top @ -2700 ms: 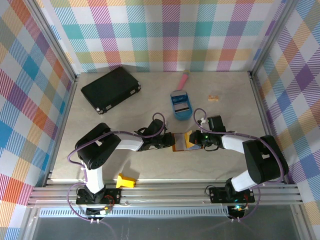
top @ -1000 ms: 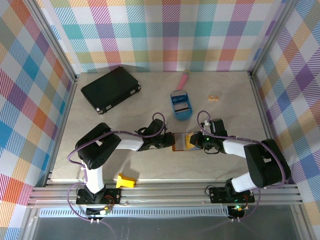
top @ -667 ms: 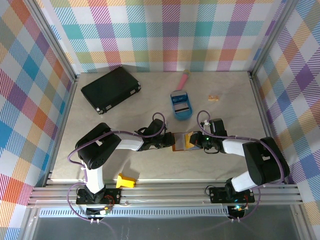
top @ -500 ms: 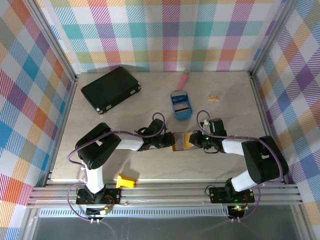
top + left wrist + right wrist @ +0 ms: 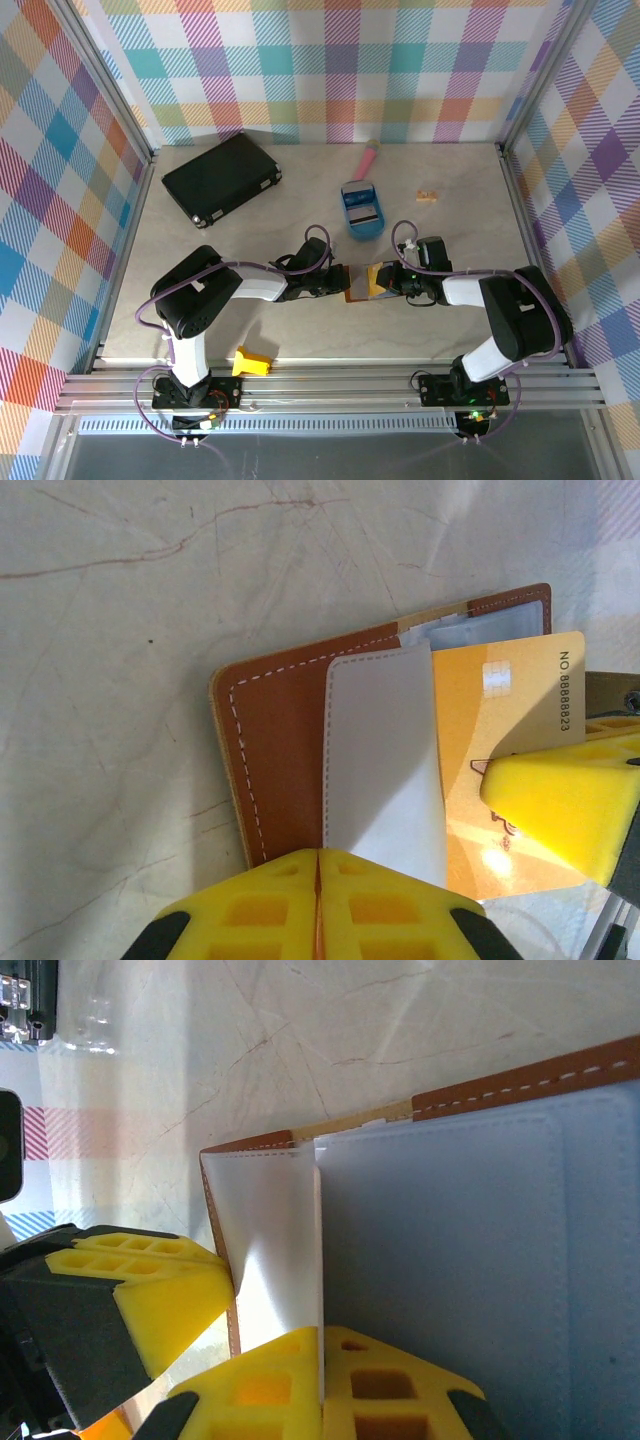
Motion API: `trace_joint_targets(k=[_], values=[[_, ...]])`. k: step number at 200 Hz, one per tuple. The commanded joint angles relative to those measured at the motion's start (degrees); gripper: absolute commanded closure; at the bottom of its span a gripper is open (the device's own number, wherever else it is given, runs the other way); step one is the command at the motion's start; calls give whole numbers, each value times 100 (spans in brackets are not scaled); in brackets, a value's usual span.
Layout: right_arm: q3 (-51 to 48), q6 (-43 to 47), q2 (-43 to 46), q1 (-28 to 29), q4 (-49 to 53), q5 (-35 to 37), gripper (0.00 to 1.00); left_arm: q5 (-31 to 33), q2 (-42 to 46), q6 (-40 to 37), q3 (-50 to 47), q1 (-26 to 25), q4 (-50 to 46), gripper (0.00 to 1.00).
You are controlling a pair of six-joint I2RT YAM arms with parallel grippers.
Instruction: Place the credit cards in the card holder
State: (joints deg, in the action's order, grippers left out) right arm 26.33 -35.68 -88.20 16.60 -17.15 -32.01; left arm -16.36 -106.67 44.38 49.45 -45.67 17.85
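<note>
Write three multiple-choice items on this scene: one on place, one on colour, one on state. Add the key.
1. Where does the black case lie on the table? A near right corner; B far left; C between the arms.
2. What colour is the card in the right pincer? A green; B red; C gold.
3. The left pincer is: A shut on the card holder's brown cover; B wide open; C holding a spoon.
Key: B, it lies far left near the wall; C, its gold face shows; A, it pinches the brown cover.

One card holder (image 5: pixel 280 750), one gold card (image 5: pixel 500 730) — one black case (image 5: pixel 222 178).
</note>
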Motion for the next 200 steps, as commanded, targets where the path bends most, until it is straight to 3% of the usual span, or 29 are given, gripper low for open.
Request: trace_joint_targets(k=[1,130,200], values=[[-93,-63,-118,27,-17,-187,100,89,-161,43,58,-43,-351,91],[-171,111,-192,27,-449,-214,100,106,-151,49,71,-46,-396,91],[-60,384,135,24,34,-117,75,115,-162,56,99,-46,-431,91]])
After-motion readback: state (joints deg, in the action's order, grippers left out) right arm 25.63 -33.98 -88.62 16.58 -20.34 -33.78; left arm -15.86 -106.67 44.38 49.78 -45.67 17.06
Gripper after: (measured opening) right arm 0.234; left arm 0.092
